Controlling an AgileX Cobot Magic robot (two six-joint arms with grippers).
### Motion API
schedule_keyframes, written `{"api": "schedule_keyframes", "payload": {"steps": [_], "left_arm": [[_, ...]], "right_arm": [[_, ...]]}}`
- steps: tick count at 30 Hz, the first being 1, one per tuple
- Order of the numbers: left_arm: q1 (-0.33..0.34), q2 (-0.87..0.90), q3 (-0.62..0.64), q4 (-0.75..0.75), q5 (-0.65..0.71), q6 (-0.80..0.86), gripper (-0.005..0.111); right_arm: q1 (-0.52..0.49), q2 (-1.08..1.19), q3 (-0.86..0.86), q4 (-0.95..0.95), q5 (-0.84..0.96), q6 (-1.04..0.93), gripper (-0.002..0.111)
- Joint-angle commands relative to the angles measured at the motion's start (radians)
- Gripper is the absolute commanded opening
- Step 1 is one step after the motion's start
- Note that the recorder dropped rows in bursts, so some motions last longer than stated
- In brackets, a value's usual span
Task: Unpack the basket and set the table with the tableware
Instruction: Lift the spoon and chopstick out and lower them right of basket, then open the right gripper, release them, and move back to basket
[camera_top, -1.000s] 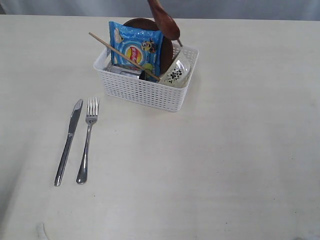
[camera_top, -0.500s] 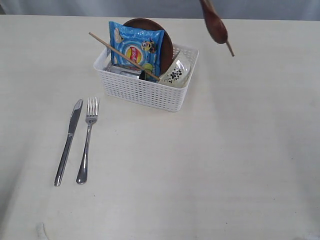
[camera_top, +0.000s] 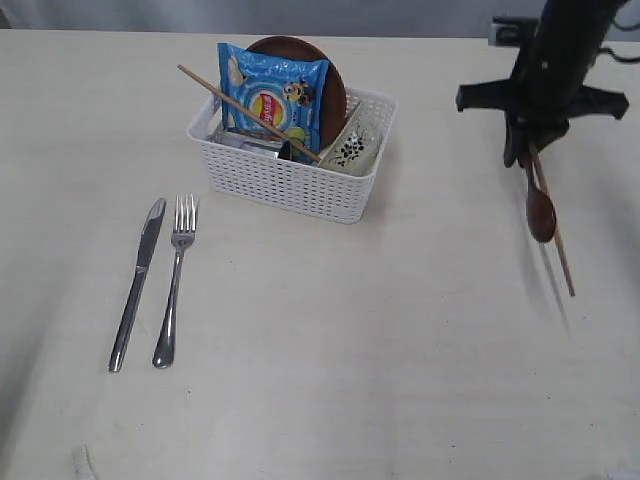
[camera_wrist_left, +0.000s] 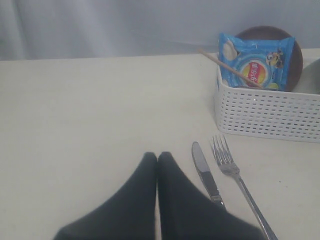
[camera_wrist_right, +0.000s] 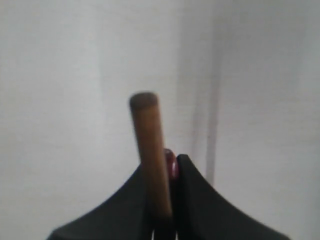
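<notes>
1. the spoon (camera_top: 541, 215), red-brown wood, and one chopstick (camera_top: 556, 240) have gone from over the basket (camera_top: 290, 185) to well right of it, clamped in the down-pointing right gripper (camera_top: 527, 150).
2. the left gripper (camera_wrist_left: 157, 159) has its black tips pressed together, near the steel knife (camera_wrist_left: 205, 175) and fork (camera_wrist_left: 235, 170).
3. the blue chips packet (camera_top: 272, 95) stands in the white grid-walled basket; its writing is unreadable.

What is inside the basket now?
A blue chips packet stands upright, a brown plate behind it, one chopstick slanting across, a patterned bowl tilted beside them. The basket floor beneath them is covered.
</notes>
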Motion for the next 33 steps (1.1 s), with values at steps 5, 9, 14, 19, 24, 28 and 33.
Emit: {"api": "schedule_keyframes", "payload": {"steps": [5,9,14,19,24,28,33], "left_arm": [[-0.005,-0.003,0.003,0.009,-0.011,-0.004,0.0],[-0.005,-0.003,0.003,0.009,-0.011,-0.004,0.0],[-0.005,-0.003,0.003,0.009,-0.011,-0.004,0.0],[-0.005,-0.003,0.003,0.009,-0.011,-0.004,0.0],[-0.005,-0.003,0.003,0.009,-0.011,-0.004,0.0],[-0.005,-0.003,0.003,0.009,-0.011,-0.004,0.0],[-0.005,-0.003,0.003,0.009,-0.011,-0.004,0.0]], "right_arm": [[-0.065,0.051,0.128,0.034,-0.239,-0.065,-0.001],[-0.057,0.079,0.128,0.036,-0.3,-0.067,0.0],[-0.054,0.092,0.128,0.036,-0.369,-0.067,0.0],[-0.054,0.104,0.128,0.036,-0.392,-0.084,0.014],[-0.054,0.11,0.128,0.036,-0.395,-0.092,0.041],[-0.054,0.106,0.128,0.036,-0.403,-0.092,0.042],[-0.054,0.072,0.126,0.034,-0.392,-0.106,0.042]]}}
